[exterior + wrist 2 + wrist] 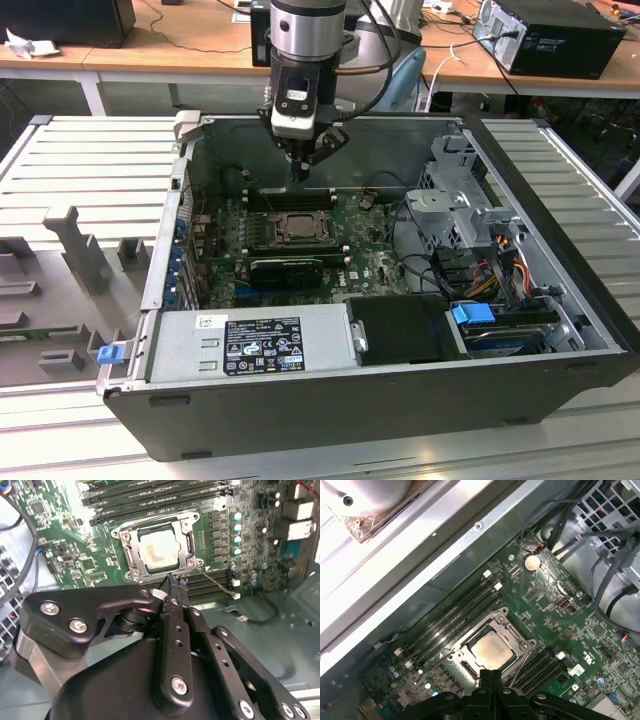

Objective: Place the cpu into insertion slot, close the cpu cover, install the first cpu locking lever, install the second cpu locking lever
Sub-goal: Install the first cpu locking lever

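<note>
The cpu (pixel 297 226) (pixel 159 550) (pixel 491 649) lies flat in the insertion slot on the green motherboard, covering the slot's contacts. The cpu cover (pixel 184 535) (pixel 511 631) lies down around it, and the chip's pale top shows through the cover's window. A thin wire locking lever (pixel 215 582) sticks out from one socket corner over the memory slots. My gripper (pixel 300 172) (pixel 175 582) (pixel 490 676) hangs a little above the board, beside the socket's edge. Its fingers are pressed together and hold nothing.
Black memory slots (pixel 290 197) run along both sides of the socket. A grey power supply (pixel 250 345) fills the case's front. A drive cage (pixel 465 200) with cables stands at the exterior view's right. The case walls (pixel 330 120) surround the board.
</note>
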`<state>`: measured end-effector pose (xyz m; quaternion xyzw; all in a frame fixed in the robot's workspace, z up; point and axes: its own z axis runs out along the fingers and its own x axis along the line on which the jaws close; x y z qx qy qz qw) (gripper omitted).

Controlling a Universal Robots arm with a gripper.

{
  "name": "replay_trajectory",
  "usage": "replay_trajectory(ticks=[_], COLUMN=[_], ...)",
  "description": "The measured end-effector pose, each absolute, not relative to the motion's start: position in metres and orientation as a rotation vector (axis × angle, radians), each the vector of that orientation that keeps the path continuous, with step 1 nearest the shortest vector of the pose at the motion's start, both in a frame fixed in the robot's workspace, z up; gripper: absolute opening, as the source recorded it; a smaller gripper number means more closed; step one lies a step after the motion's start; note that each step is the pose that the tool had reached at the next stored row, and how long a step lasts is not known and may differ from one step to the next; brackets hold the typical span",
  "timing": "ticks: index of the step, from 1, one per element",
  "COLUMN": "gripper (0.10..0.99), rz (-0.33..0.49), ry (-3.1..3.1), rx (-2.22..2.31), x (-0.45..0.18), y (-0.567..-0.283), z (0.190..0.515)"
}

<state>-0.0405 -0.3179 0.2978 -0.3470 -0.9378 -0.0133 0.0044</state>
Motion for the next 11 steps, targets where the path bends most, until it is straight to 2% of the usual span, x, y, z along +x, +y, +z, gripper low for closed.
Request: replay_trajectory(ticks=[11], gripper=[0.106], rz=[-0.039], ry=[-3.067], rx=[-0.619], x=[-0.0405], y=[-0.3179], z=[0.2972])
